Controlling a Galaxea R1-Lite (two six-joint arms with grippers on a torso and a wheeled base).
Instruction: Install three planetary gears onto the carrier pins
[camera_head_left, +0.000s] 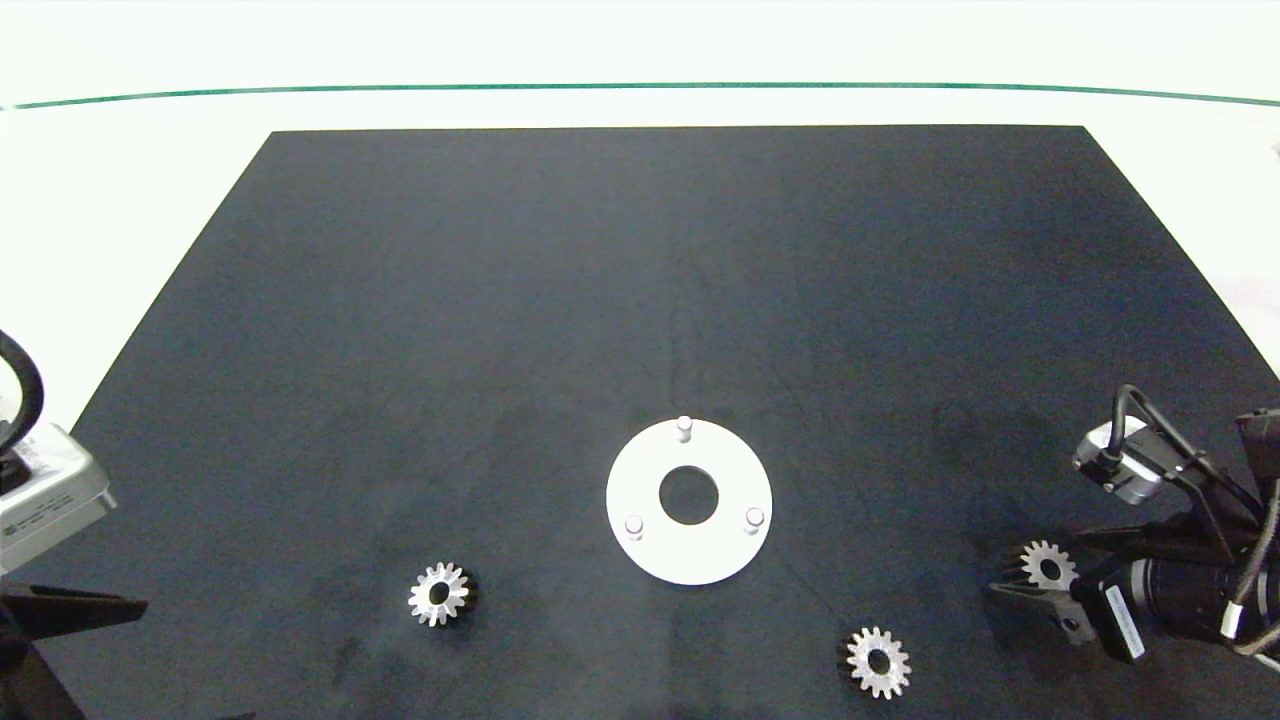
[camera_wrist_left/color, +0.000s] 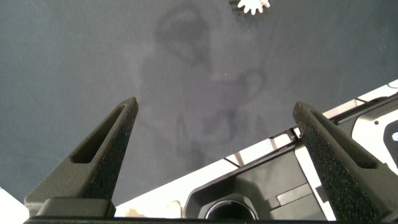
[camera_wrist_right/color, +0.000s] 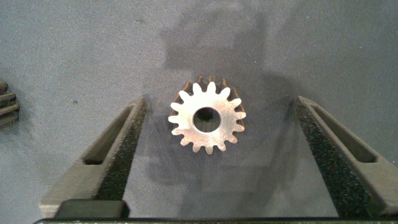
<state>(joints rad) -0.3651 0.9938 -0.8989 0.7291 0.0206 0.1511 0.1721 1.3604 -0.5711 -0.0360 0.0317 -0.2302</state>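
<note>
A white ring-shaped disc (camera_head_left: 722, 560) lies near the mat's front centre, and its three carrier pins (camera_head_left: 684, 427) stand bare. Three silver planetary gears lie flat on the mat: one front left (camera_head_left: 439, 594), one front right (camera_head_left: 878, 661), and one at the right (camera_head_left: 1047, 567). My right gripper (camera_wrist_right/color: 222, 102) is open around that right gear (camera_wrist_right/color: 207, 121), with a gap between the gear and each finger. My left gripper (camera_wrist_left/color: 216, 102) is open at the mat's front left corner with nothing between its fingers. The front-left gear (camera_wrist_left/color: 254, 5) lies well beyond it.
The black mat (camera_head_left: 640, 280) covers most of a white table, and a green line runs along the far side. Part of another gear (camera_wrist_right/color: 6, 104) shows at the edge of the right wrist view. The left arm's camera housing (camera_head_left: 45, 490) sits at the left edge.
</note>
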